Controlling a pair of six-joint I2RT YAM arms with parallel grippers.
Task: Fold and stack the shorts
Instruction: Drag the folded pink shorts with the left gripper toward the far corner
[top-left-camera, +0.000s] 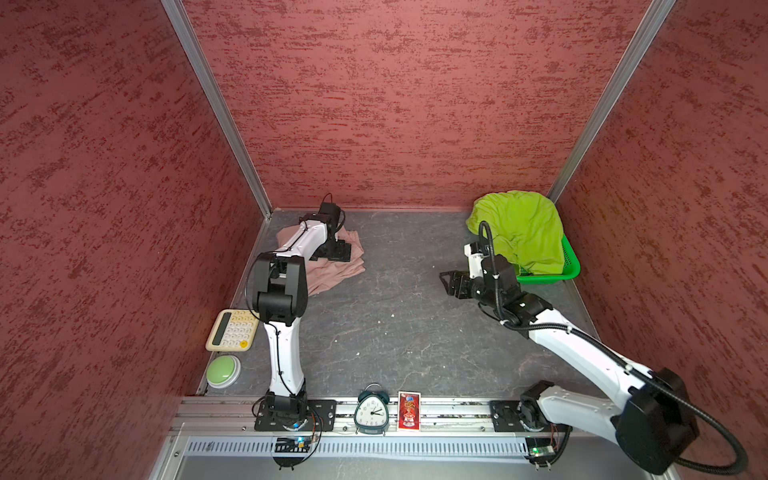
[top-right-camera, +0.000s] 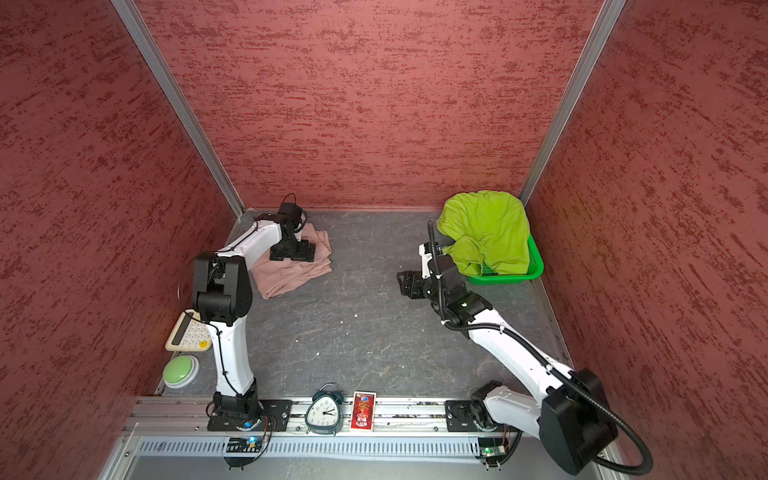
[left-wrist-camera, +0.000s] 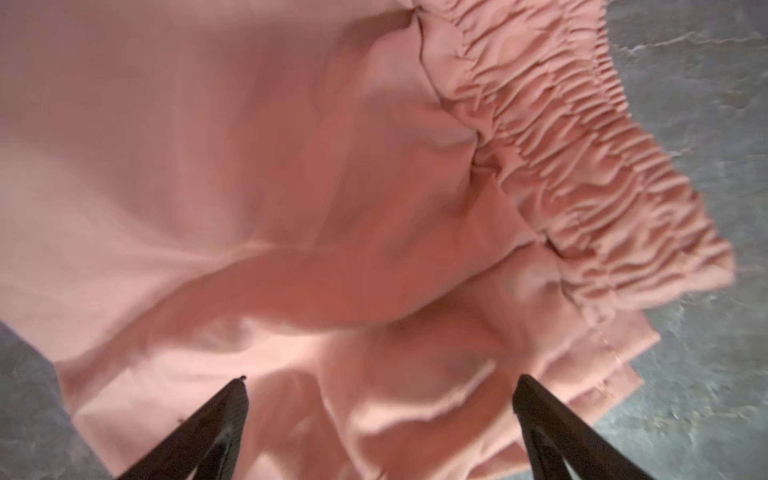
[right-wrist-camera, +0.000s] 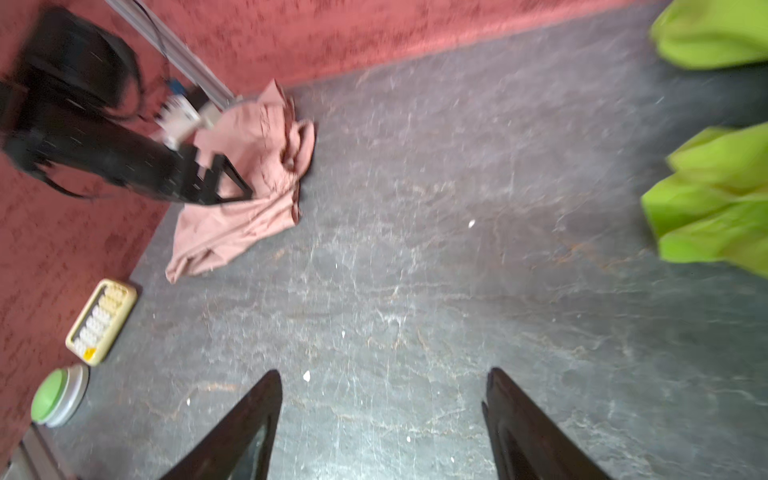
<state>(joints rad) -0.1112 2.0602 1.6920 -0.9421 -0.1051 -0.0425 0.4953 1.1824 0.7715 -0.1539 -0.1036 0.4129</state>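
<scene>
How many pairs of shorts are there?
2: dusty pink fabric shorts, far left; lime green fabric shorts draped over the green plastic basket, far right, possibly hiding more.

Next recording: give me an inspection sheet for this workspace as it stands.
Surface: dark grey table with a few white specks.
Job's things: pink shorts roughly folded at back left; green shorts crumpled, heaped over the basket at back right.
Clutter: calculator, green button, alarm clock, red card box.
Grippers: left gripper open over the pink shorts, contact unclear; right gripper open over bare table, holding nothing.
Cables: black hose running along the right arm.
Surroundings: red textured walls, metal rail at front.
</scene>
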